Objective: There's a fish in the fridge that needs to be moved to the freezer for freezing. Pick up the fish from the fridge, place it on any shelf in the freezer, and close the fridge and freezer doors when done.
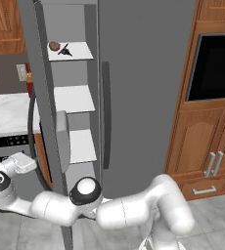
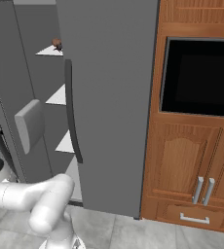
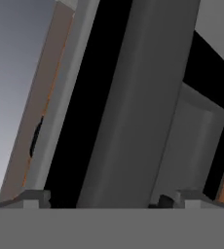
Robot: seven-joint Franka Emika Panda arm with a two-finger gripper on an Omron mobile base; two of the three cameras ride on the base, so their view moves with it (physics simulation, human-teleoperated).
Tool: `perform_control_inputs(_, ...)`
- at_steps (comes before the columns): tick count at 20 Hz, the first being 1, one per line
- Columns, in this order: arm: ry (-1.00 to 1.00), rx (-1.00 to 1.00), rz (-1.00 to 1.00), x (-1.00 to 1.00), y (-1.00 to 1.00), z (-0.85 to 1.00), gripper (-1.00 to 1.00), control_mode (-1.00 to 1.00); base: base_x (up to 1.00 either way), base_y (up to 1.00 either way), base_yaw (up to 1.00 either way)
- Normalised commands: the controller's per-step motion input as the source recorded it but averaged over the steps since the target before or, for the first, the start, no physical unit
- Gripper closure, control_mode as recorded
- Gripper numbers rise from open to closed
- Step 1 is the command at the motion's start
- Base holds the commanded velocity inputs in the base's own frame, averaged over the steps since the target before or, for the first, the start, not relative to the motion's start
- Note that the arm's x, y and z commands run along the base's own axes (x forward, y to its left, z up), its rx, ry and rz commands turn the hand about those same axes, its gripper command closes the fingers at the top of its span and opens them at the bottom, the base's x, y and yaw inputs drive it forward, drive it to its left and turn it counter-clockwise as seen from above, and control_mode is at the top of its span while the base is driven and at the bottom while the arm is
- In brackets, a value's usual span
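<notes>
gripper [image 3: 106, 200] jaws wide apart, empty, low outside freezer door [image 1: 38, 97]; fish [image 1: 65, 51] on top freezer shelf [image 1: 80, 52], door edge between.

A: The left base view faces the freezer [image 1: 73, 97] from behind the arm; the right one sees it obliquely.
B: Both share its shelves (and wooden cabinets [image 2: 196, 160]). The hand view sits close against a grey door [image 3: 133, 97].

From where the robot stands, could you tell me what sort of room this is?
A simulated home kitchen: a tall grey side-by-side fridge-freezer with white shelves, a built-in black oven in wooden cabinets, and a marble counter.
</notes>
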Motion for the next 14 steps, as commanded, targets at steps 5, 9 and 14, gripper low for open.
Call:
perform_control_inputs(5, 0.0, 0.08, 0.0, 0.08, -0.95, 0.0, -1.0, -1.0, 0.0, 0.0, 0.0)
perform_control_inputs(9, 0.0, 0.11, 0.0, 0.16, -0.99, 0.0, -1.0, -1.0, 0.0, 0.0, 0.0)
perform_control_inputs(14, 0.0, 0.13, 0.0, 0.16, -1.0, 0.0, -1.0, -1.0, 0.0, 0.0, 0.0)
